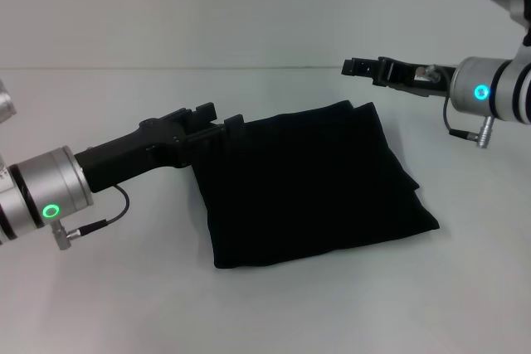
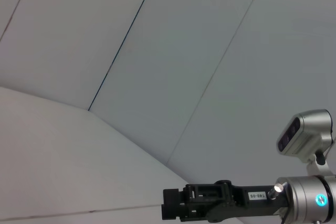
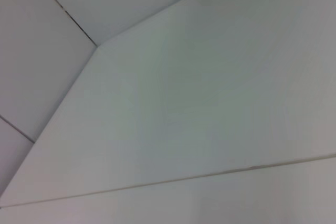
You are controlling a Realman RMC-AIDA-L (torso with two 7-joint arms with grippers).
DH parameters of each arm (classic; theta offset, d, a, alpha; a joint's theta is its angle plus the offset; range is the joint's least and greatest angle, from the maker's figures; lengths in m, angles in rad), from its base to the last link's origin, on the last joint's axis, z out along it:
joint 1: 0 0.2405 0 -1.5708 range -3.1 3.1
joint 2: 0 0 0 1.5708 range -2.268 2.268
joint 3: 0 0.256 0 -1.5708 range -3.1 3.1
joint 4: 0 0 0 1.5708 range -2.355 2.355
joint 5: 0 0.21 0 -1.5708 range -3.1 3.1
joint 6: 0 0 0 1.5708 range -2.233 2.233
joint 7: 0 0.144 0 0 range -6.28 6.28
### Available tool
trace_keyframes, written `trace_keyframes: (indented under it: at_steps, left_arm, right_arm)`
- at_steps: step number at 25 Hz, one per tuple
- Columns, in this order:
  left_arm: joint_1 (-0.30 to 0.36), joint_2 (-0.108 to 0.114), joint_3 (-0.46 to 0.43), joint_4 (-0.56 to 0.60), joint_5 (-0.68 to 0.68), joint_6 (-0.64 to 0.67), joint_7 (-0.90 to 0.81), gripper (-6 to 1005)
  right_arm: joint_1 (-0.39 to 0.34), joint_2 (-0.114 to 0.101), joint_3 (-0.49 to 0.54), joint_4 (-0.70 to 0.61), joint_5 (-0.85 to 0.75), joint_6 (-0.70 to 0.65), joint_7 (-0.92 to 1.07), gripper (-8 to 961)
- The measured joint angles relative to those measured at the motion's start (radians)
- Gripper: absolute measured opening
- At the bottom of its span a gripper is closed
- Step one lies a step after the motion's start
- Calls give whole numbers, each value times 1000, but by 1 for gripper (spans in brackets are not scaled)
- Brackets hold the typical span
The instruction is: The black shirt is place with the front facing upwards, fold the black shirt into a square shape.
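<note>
The black shirt (image 1: 311, 188) lies on the white table (image 1: 116, 296), folded into a rough square of several layers. Its lettering and neck label are hidden. My left gripper (image 1: 221, 118) is open at the shirt's far left corner, well above the table and holding nothing. My right gripper (image 1: 355, 65) hangs in the air beyond the shirt's far right corner, apart from the cloth. It also shows in the left wrist view (image 2: 172, 205), empty, against the wall.
The table's far edge meets a pale panelled wall (image 1: 249, 6). The right wrist view shows only bare table top (image 3: 210, 103) and wall. Nothing else stands on the table.
</note>
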Motion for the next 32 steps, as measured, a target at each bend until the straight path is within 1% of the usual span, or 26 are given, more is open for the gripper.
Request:
trace_keyframes:
  at_steps: [3,8,11,13,16,28,32]
  left_arm:
    - [0,-1,-1,-3,-1,1,-5,800]
    - [3,-1,-2,-4,-2,4,-7,800]
    - [5,-2,-8,-5,-6,1,-8,800]
    - [5,-2,-9,-5,-7,-3,-8,800]
    - [6,-2,-9,-5,-8,-12,-8,801]
    - [2,0,-9,-4,-34,-60,-10,802]
    - [-1,2,-9,-5,-36,-74,-21,802]
  right_arm:
    - [1,-23,-8,6,-22,-50,43,745]
    - [-6,-57,-12,-2,-177,-87,167,743]
    - [-8,-69,-12,-6,-235,-119,189,733]
    - [-13,-68,-13,-22,-239,-147,181,727]
    - [-24,-57,-13,-59,-239,-166,177,717]
    - [-37,-45,-14,-91,-236,-154,155,678]
    - [-44,-44,-12,-111,-233,-202,126,523]
